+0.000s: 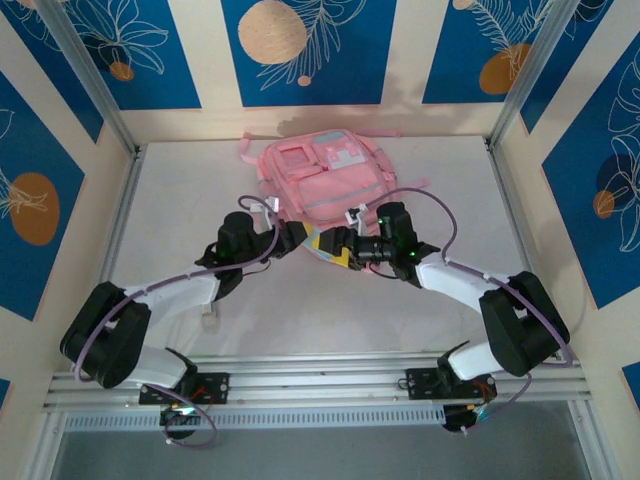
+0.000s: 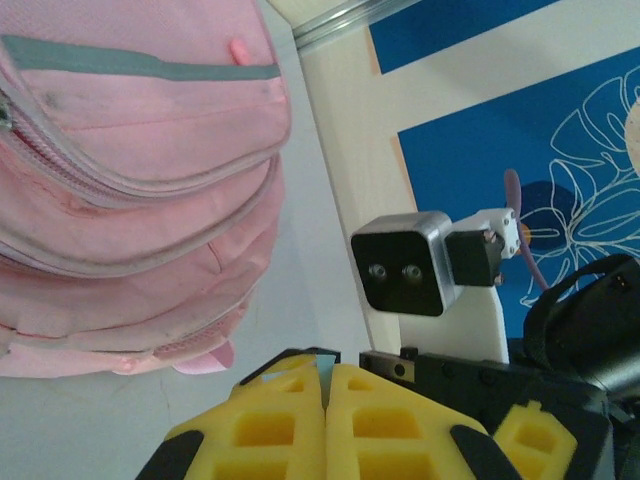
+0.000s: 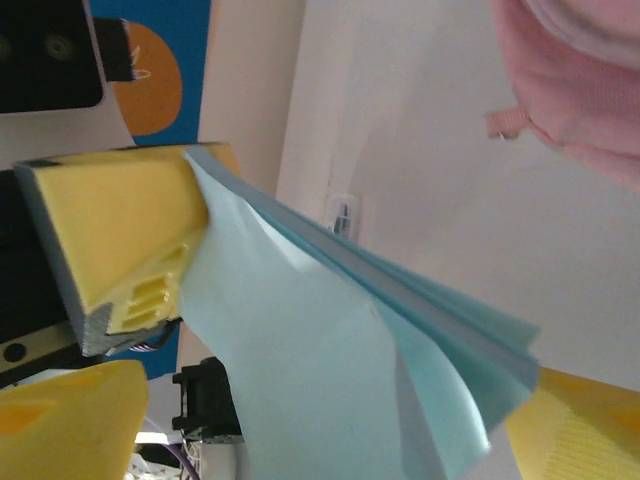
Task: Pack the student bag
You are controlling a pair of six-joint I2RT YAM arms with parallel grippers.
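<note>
On the left, the left gripper has its yellow fingers pressed together on the edge of a thin light-blue booklet, which it holds above the table at mid-scene. To its right, the right gripper has its jaws wide apart, one finger on either side of the booklet's loose pages, gripping nothing. The student bag lies flat just beyond both tools, at the far middle of the table. This looks like a hand-over or re-grip of the booklet before loading. The next move is for the free right tool to close on the booklet as the left one lets go; the bag's zips look closed, though I cannot be sure
</note>
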